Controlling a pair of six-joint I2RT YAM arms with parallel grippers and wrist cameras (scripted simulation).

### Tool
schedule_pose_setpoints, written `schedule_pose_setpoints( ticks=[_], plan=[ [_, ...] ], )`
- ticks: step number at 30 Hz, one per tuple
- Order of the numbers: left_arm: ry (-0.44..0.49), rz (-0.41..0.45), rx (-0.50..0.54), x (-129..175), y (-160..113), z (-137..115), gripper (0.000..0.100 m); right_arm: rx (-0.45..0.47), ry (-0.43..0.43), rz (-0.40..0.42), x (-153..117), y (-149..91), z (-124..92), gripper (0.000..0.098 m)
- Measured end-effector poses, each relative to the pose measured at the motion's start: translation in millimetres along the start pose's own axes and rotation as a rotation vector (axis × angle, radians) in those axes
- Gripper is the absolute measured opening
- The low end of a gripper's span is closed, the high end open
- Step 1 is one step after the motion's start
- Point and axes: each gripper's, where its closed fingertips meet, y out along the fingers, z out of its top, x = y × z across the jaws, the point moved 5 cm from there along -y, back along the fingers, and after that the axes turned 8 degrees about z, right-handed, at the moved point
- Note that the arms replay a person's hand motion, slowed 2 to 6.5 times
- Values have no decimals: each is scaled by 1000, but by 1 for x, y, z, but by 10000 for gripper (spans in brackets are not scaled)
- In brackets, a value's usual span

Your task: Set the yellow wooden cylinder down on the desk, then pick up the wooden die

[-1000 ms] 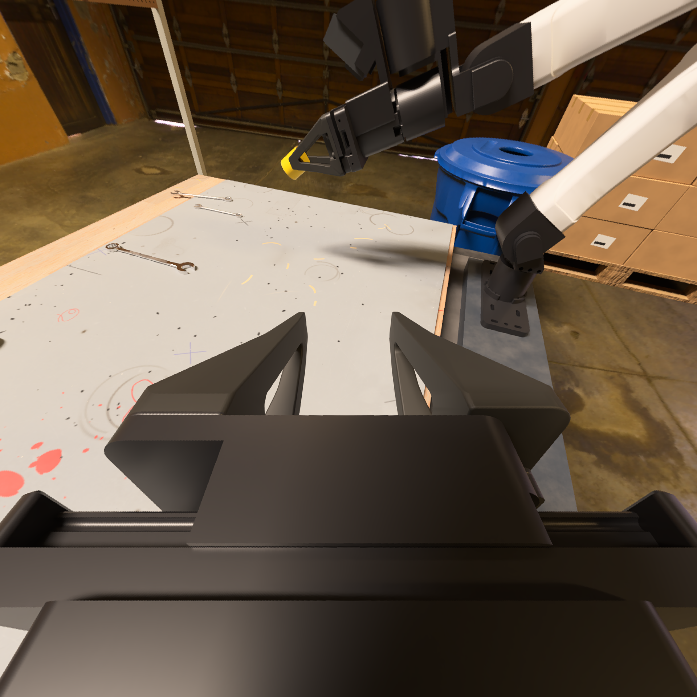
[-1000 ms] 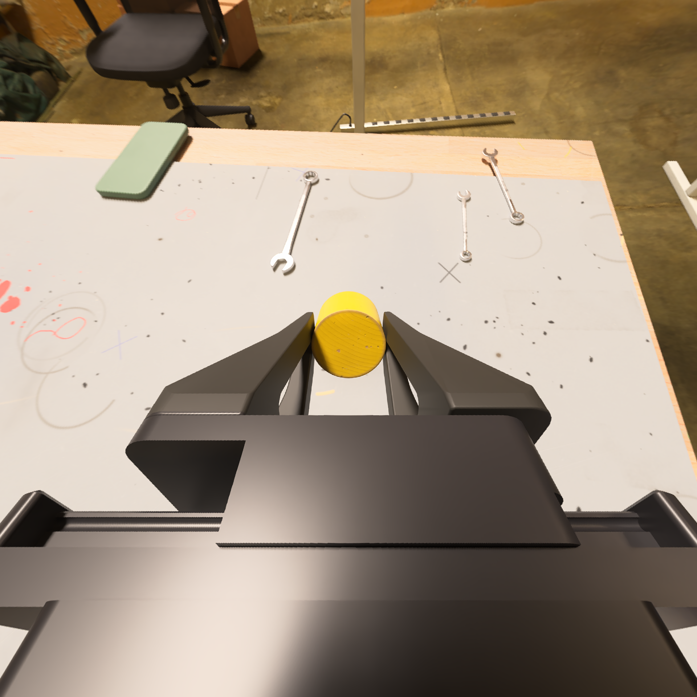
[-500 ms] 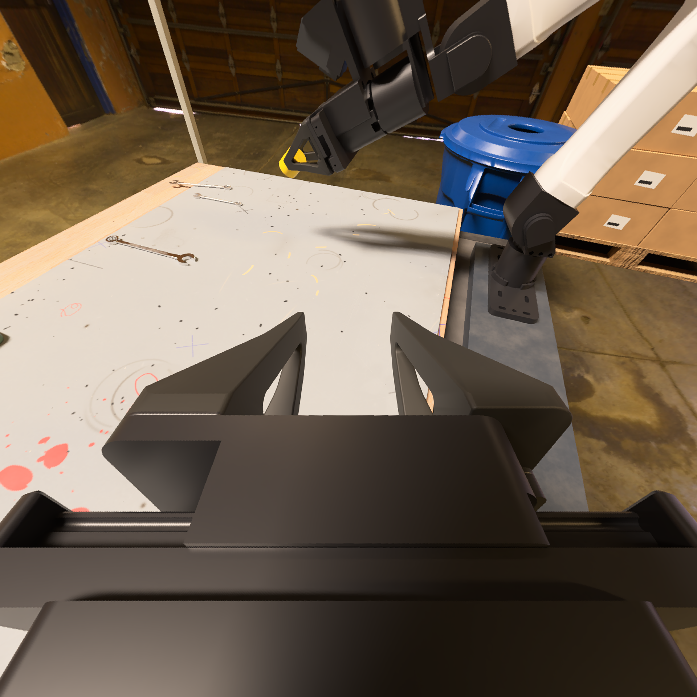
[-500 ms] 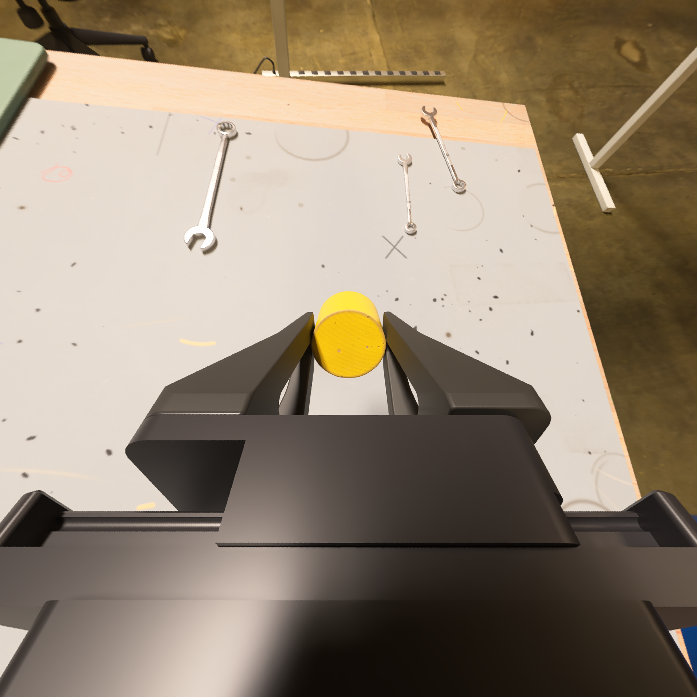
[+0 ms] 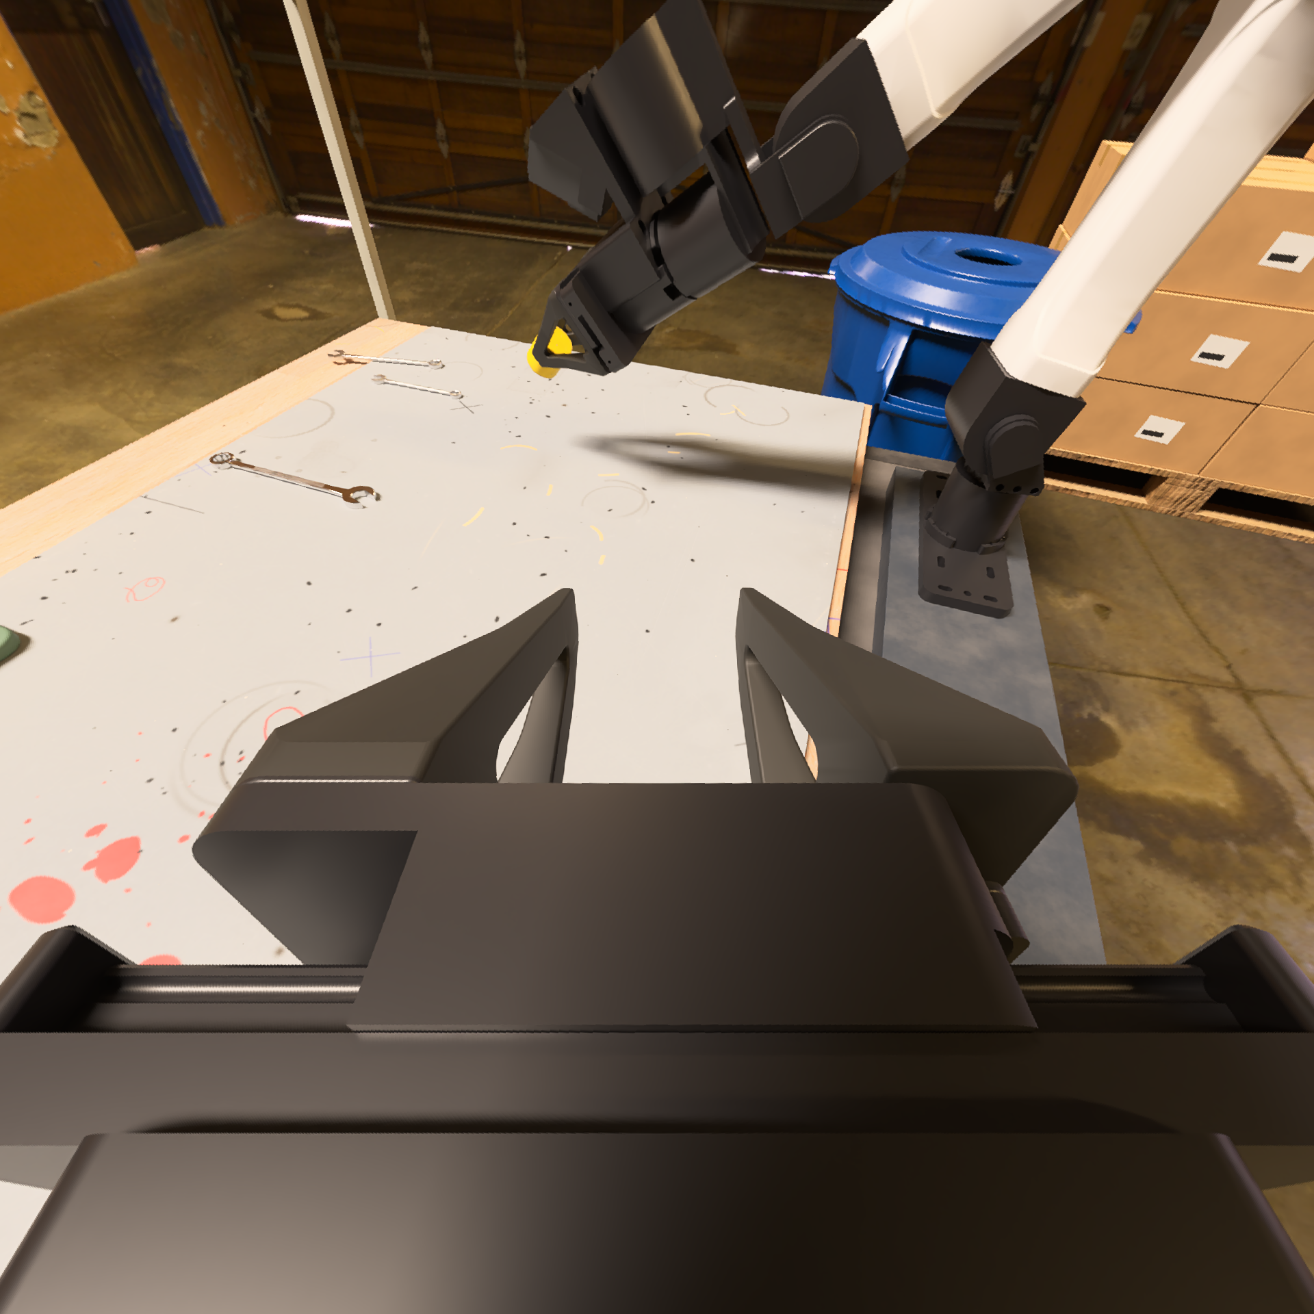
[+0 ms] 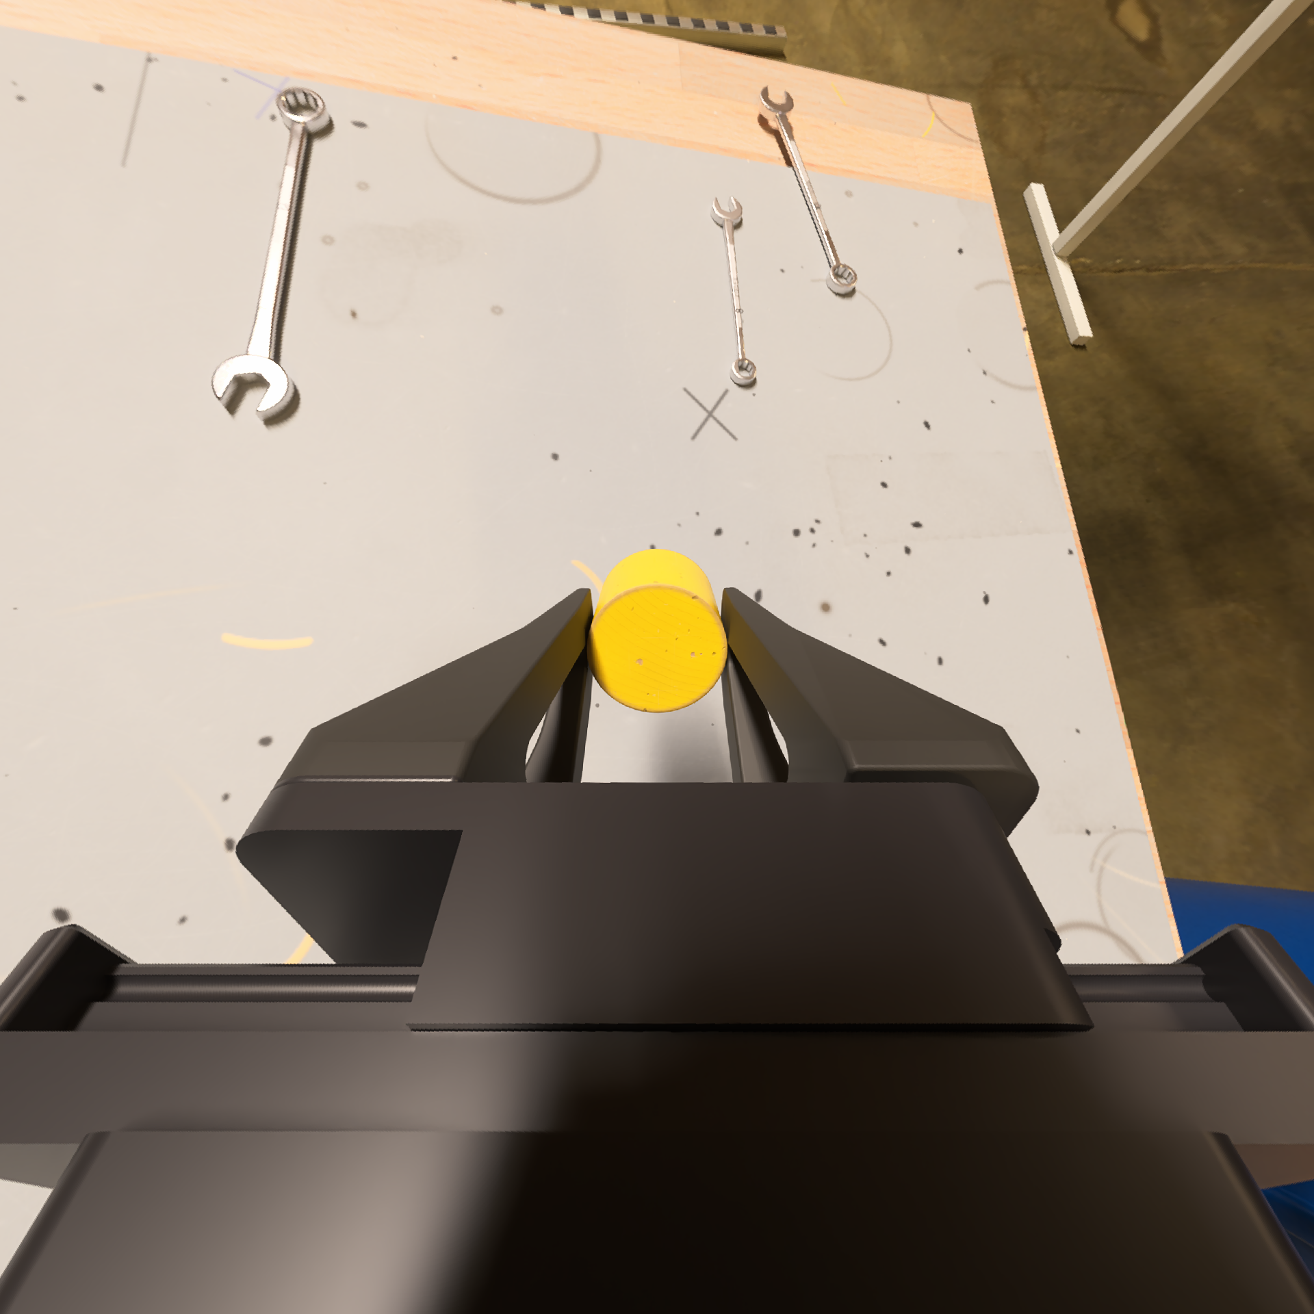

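My right gripper [image 6: 658,601] is shut on the yellow wooden cylinder [image 6: 658,643], its flat end facing the camera, held above the grey desk [image 6: 498,533]. In the left wrist view the right gripper [image 5: 551,355] hangs low over the far part of the desk with the yellow cylinder [image 5: 557,346] between its fingers. My left gripper [image 5: 654,604] is open and empty, above the desk's near right part. The wooden die is not in view.
Three wrenches lie on the desk: a large one [image 6: 274,263] and two smaller ones [image 6: 736,284] [image 6: 810,192] near the wooden far edge. The desk's right edge [image 6: 1066,498] drops to the floor. A blue barrel [image 5: 931,320], cardboard boxes [image 5: 1209,355] and the right arm's base [image 5: 974,540] stand beyond the desk.
The right gripper has moved down and farther toward the desk's far right corner with the cylinder still held. The left gripper has stayed open and shifted only slightly.
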Motion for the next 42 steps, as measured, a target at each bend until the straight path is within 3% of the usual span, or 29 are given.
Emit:
schedule_pose_setpoints(
  ticks=[15,27,42],
  plan=[
    [6,22,51,-7,-19,12,378,-108,11,-53,4,26,-7,301],
    [-28,27,125,-15,-39,27,369,-317,4,-37,8,48,-10,301],
    [-15,71,150,-19,-51,30,358,-520,-8,-15,9,50,-3,300]
  ],
)
